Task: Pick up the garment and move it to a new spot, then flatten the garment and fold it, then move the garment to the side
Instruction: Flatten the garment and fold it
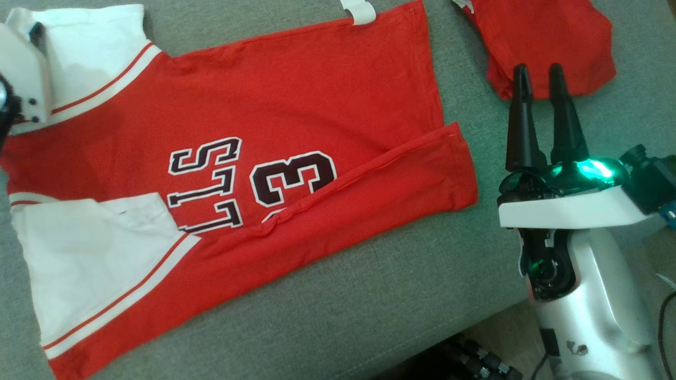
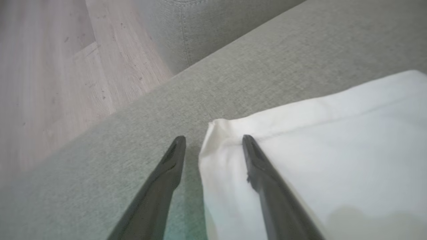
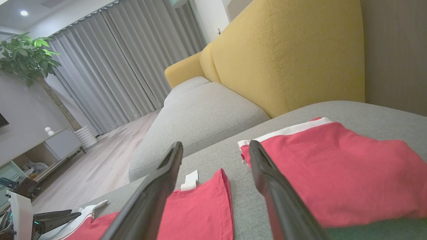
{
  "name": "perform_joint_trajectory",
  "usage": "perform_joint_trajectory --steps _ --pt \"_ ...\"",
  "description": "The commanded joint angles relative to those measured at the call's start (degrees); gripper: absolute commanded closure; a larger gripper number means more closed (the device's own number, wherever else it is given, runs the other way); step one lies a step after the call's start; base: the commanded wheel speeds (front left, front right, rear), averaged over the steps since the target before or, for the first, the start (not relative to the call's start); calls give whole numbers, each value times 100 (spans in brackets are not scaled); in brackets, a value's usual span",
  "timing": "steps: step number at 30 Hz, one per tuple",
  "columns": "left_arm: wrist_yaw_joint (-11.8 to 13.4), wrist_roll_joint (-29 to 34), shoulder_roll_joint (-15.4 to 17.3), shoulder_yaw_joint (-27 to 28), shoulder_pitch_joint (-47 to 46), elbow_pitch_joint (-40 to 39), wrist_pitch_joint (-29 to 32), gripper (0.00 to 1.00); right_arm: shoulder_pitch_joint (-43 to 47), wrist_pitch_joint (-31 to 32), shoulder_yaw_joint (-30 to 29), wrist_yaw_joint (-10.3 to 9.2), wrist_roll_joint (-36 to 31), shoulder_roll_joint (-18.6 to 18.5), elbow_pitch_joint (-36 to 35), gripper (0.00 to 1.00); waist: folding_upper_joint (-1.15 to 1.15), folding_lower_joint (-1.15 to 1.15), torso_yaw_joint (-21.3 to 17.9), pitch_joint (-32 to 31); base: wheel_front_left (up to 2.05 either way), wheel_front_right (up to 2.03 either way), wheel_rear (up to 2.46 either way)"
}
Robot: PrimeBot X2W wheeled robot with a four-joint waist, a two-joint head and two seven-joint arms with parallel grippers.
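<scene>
Closest in, the right gripper (image 1: 538, 68) hovers by the right edge of the grey sofa seat (image 1: 369, 306), its two dark fingers spread apart and holding nothing; their tips reach the near edge of a second, folded red garment (image 1: 549, 37) lying in the seat's far right corner. That garment is just beside the shirt's hem but apart from it. The red shirt (image 1: 296, 95) lies flat across the middle of the seat, with a strip along its near side folded over the front. Black, white-edged lettering reads "LLS", turned sideways, beside a "3"; a further digit is hidden under the fold. A small white tag (image 1: 359, 10) pokes out at the shirt's far edge, with no writing I can read. At the seat's left edge the left gripper (image 2: 213, 138) is wide open over the corner of a white sleeve (image 2: 333, 150), one finger above the cloth, the other above bare seat, gripping nothing. A yellow backrest (image 3: 293, 56) rises behind, and pale wood floor (image 2: 50, 66) lies beyond.
</scene>
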Motion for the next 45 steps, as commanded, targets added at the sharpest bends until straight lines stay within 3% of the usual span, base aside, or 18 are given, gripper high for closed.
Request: perform_joint_trajectory --steps 1,2,7,15,23,34,40,45 --pt "6 -155 235 -38 69 -134 197 91 78 -61 54 -4 19 -9 -166 0 0 1 32 -27 0 0 0" --pt "6 -295 265 -120 91 -221 268 100 72 -61 29 -4 -2 -9 -149 0 0 1 53 -45 0 0 0" --pt "6 -464 471 -435 50 -551 -66 100 -7 -61 -33 -4 -160 -9 -136 0 0 1 160 -170 0 0 0" --pt "68 -225 264 -527 -96 -706 -1401 100 -146 18 -166 -4 -819 -9 -67 0 0 1 538 -534 0 0 0" --pt "364 109 -123 -730 90 -1177 -2385 100 -724 1143 -572 -4 -1890 -11 244 0 0 1 1305 -817 0 0 0" --pt "864 358 -166 -1010 671 -2775 -2546 100 -1994 2271 -776 -4 -2522 -941 2162 0 0 1 2211 -732 0 0 0" --pt "1058 511 -42 -1155 866 -3469 -2424 100 -2399 2634 -705 -4 -3162 -1271 3228 0 0 1 2388 -645 0 0 0" --pt "1169 530 21 -1166 912 -3835 -2347 100 -2653 2714 -898 -4 -3442 -1289 3867 0 0 1 2439 -550 0 0 0"
